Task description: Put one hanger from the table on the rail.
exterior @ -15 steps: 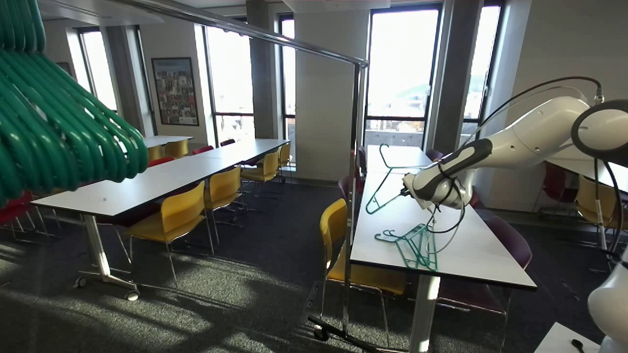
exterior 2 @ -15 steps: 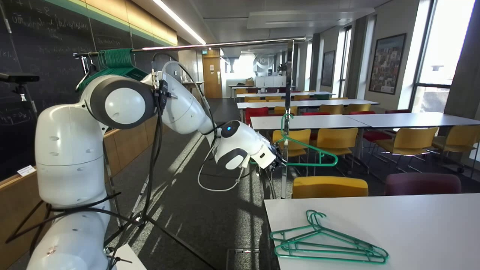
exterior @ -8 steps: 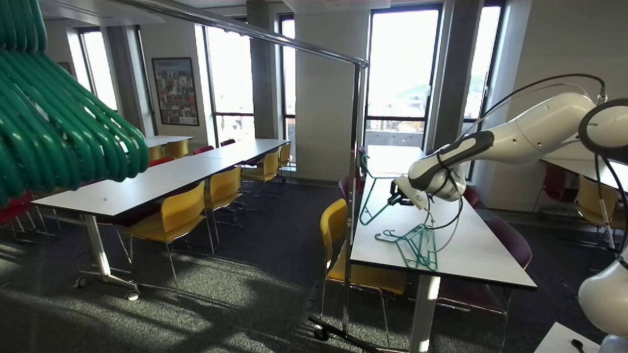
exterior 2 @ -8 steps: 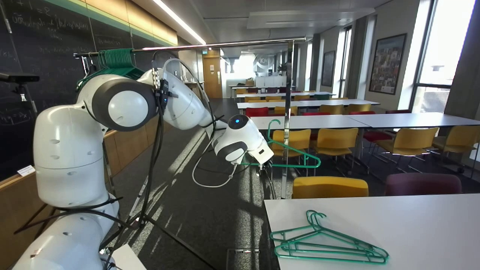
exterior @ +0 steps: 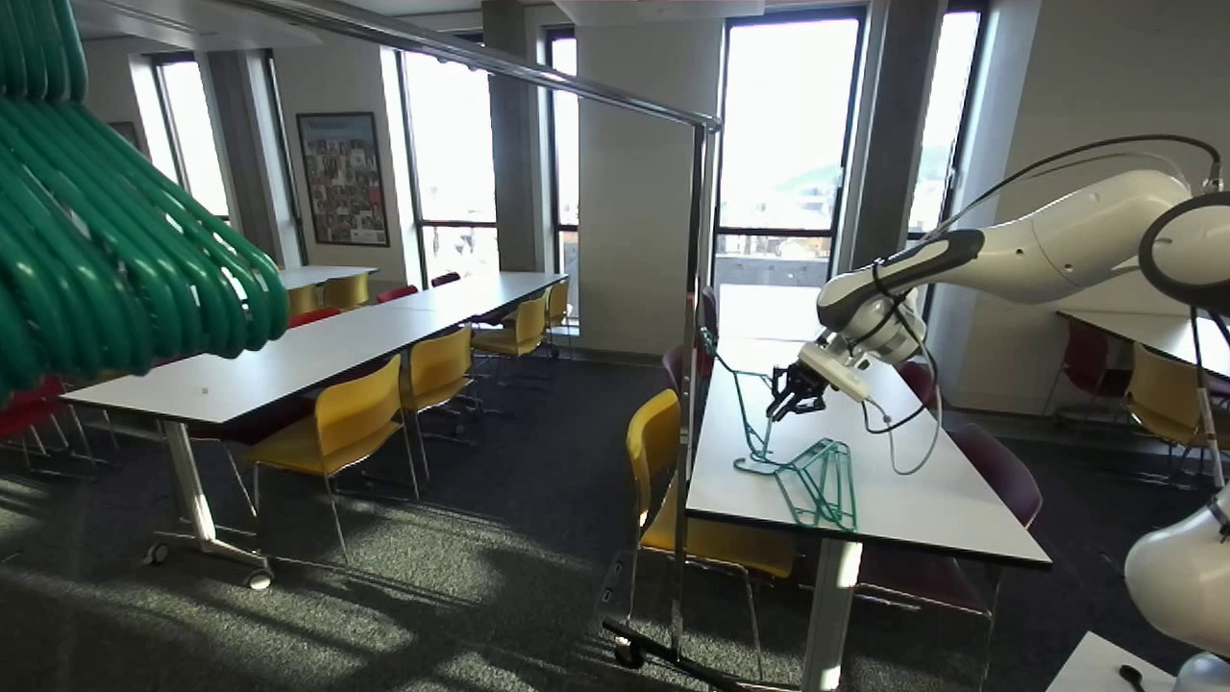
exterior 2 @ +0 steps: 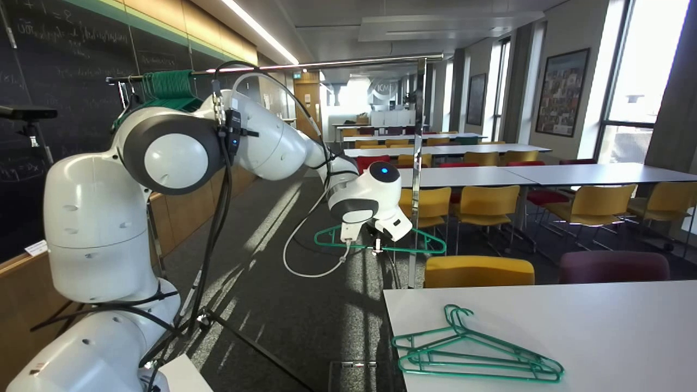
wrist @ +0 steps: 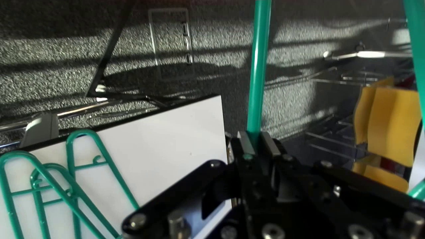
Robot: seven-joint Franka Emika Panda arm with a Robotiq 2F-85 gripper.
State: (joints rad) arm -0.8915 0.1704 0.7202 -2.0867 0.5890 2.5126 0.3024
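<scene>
The green hanger (exterior: 742, 399) is in the air, tilted, with its hook away from the gripper; it also shows in an exterior view (exterior 2: 427, 250) and in the wrist view (wrist: 259, 66). My gripper (wrist: 255, 142) is shut on its bottom bar; the gripper shows in both exterior views (exterior: 776, 413) (exterior 2: 377, 245). Several more green hangers (exterior 2: 479, 356) lie overlapping on the white table (exterior 2: 621, 337), near its end. They also show in the wrist view (wrist: 66, 186). The grey metal rail (exterior 2: 354, 62) runs high above the gripper and shows in both exterior views (exterior: 577, 85).
A bunch of green hangers (exterior: 135, 250) hangs at the rail's far end from the table, also in view behind the arm (exterior 2: 169, 90). The rack's upright pole (exterior 2: 418, 141) stands close to the held hanger and table. Yellow chairs (exterior: 663, 452) stand beside the table.
My wrist has turned and the held hanger has tipped from fairly upright to flatter, its hook going lower. In an exterior view the hanger has shifted left, its hook now hidden behind the gripper.
</scene>
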